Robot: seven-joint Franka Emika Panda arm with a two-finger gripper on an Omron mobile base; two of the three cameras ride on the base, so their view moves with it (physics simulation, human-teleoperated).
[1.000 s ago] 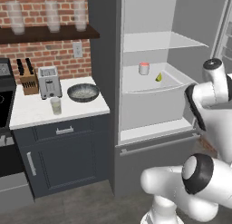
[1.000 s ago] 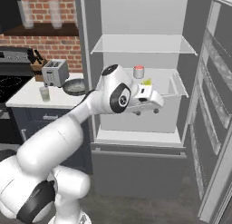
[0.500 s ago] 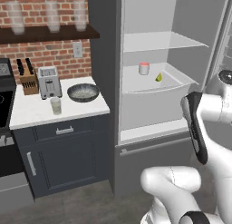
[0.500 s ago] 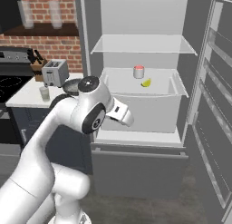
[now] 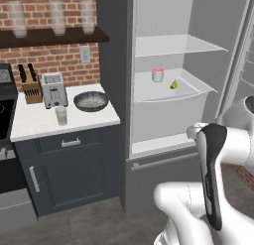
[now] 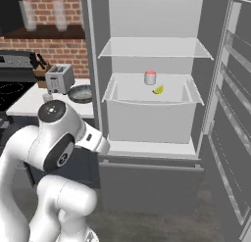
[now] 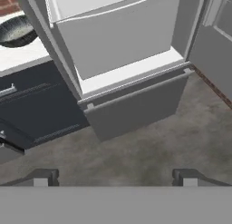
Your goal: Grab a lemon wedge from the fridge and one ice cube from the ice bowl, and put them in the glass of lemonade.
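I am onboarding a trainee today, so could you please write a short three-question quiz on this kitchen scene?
1. True or false: the fridge door stands open.
2. What sits left of the lemon wedge on the fridge shelf? A) red-topped white cup B) toaster C) knife block
3. Fill in: on the counter, the glass of lemonade stands in front of the ____.

Key: 1 true; 2 A; 3 toaster.

Even, bright, shadowless rendered light; sharp
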